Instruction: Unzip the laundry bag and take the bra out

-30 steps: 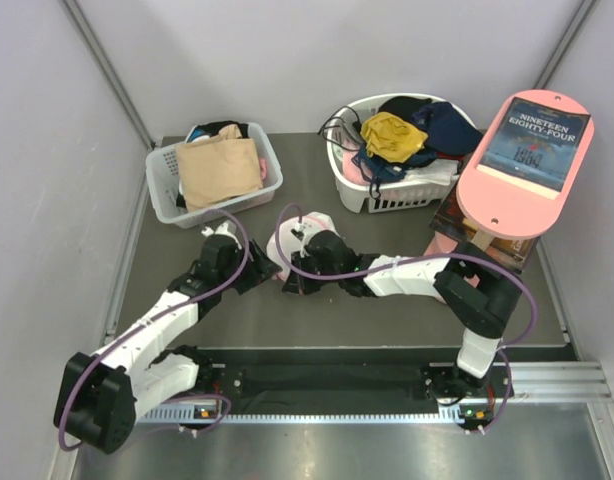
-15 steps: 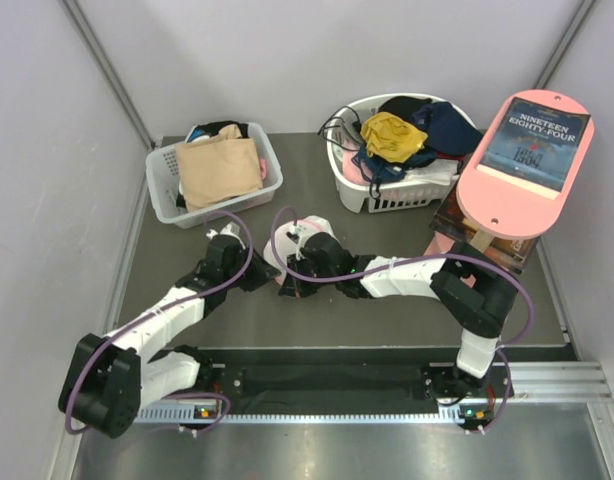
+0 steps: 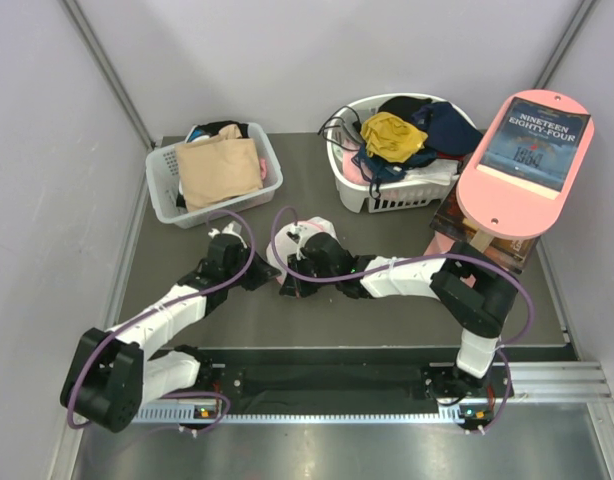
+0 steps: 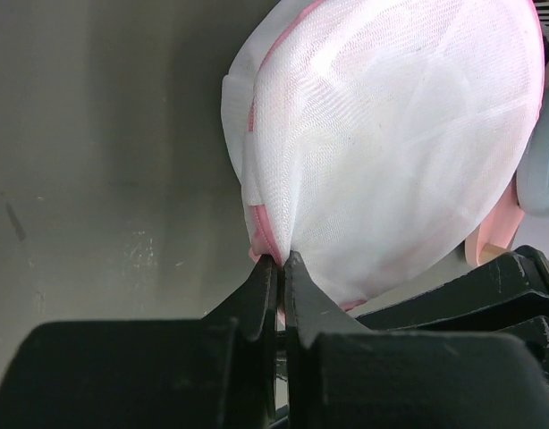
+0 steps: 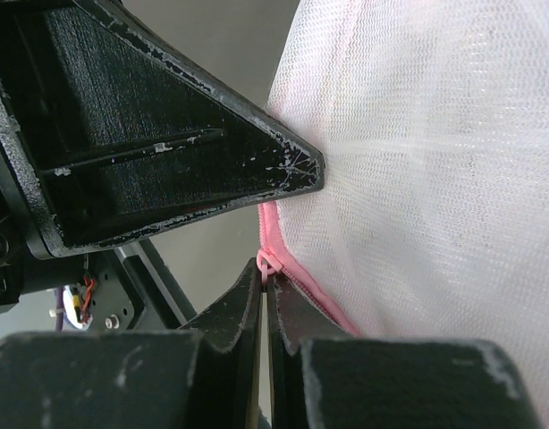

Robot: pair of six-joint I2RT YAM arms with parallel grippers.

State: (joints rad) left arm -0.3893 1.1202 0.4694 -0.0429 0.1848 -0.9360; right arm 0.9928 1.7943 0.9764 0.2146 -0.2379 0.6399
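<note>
left gripper (image 4: pixel 279 264): jaws closed to a sliver, pinching the pink rim of the laundry bag (image 4: pixel 391 152) at its near edge. laundry bag rests on the grey table (image 3: pixel 387 320), centre-left, between both grippers. right gripper (image 5: pixel 267 273): jaws almost together, nipping the pink zip pull (image 5: pixel 267 262) at the rim. contents behind the mesh cannot be made out. white basket (image 3: pixel 397 198), right rear, holds mixed clothes

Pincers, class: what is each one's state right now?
Left pincer: closed on the laundry bag, at its pink rim.
Right pincer: closed on its zip pull.
</note>
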